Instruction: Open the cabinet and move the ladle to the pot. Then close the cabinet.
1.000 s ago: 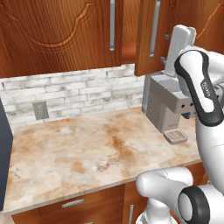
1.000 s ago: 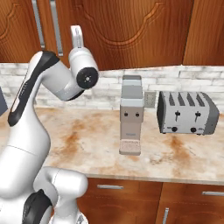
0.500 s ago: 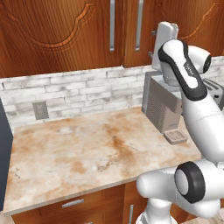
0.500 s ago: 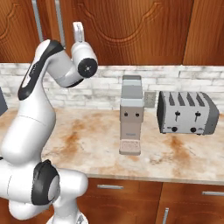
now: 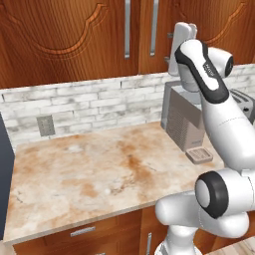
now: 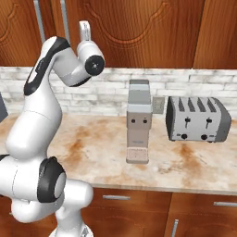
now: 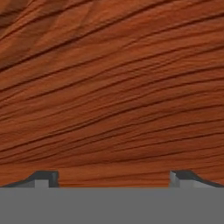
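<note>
Two silver bar handles ran down the upper centre of the left base view, one on each shut door of the cabinet, which spanned the top of the frame. The arm's hand stood at upper right, raised against the cabinet face just right of those handles. Behind the arm, at centre right, a grey coffee machine stood on the bench, its drip tray at its foot. A wall socket sat at left in the white brick backsplash. Drawer fronts with short handles lined the bottom edge.

Moving to the right base view, the cabinet again filled the top, its bar handles at upper left. The hand pointed up at the door beside them. The coffee machine stood at centre on the bench, and a silver four-slot toaster stood near it at right, apart from it. Nothing lay between the hand and the door.

Closing on the hand view, reddish wood grain of the cabinet was pressed close across the frame. The jaws were spread wide at the bottom edge, their fingertips far apart and grasping nothing.
</note>
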{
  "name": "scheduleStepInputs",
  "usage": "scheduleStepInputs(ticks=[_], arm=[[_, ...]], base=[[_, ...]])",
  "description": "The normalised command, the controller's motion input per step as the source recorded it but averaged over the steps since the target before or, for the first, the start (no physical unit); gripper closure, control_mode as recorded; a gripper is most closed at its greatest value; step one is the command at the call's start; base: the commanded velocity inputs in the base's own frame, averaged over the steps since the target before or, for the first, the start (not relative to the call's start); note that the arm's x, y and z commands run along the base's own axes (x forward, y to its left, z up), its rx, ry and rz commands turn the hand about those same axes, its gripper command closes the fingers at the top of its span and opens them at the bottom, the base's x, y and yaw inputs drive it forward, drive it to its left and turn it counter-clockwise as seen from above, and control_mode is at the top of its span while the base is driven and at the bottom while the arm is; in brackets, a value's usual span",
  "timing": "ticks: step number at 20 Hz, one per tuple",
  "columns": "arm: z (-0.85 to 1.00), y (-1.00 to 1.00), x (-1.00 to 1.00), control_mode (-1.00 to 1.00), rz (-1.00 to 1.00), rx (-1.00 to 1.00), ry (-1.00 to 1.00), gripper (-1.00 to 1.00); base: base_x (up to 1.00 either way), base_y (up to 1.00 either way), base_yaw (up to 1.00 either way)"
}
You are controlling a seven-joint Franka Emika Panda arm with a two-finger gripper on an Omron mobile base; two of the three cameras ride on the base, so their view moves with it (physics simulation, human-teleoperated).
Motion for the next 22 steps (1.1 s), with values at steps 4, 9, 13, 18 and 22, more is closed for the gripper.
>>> scheduleStepInputs(ticks=[4,9,13,18,22], arm=[[0.02,0.23,0.43,-1.0,0.0,-0.03,0.0,-1.0],[0.17,0.15,-0.01,-1.0,0.0,-0.09,-0.05,-1.0],[0.14,0.09,-0.36,-1.0,-0.01,-0.15,-0.17,-1.0],[0.23,0.0,-0.76,-1.0,-0.01,-0.15,-0.3,-1.0],[0.3,0.0,-0.88,-1.0,0.0,-0.14,-0.28,-1.0]], base=[[0.0,0.0,0.0],[0.0,0.0,0.0],[0.0,0.0,0.0],[0.0,0.0,0.0],[0.0,0.0,0.0]])
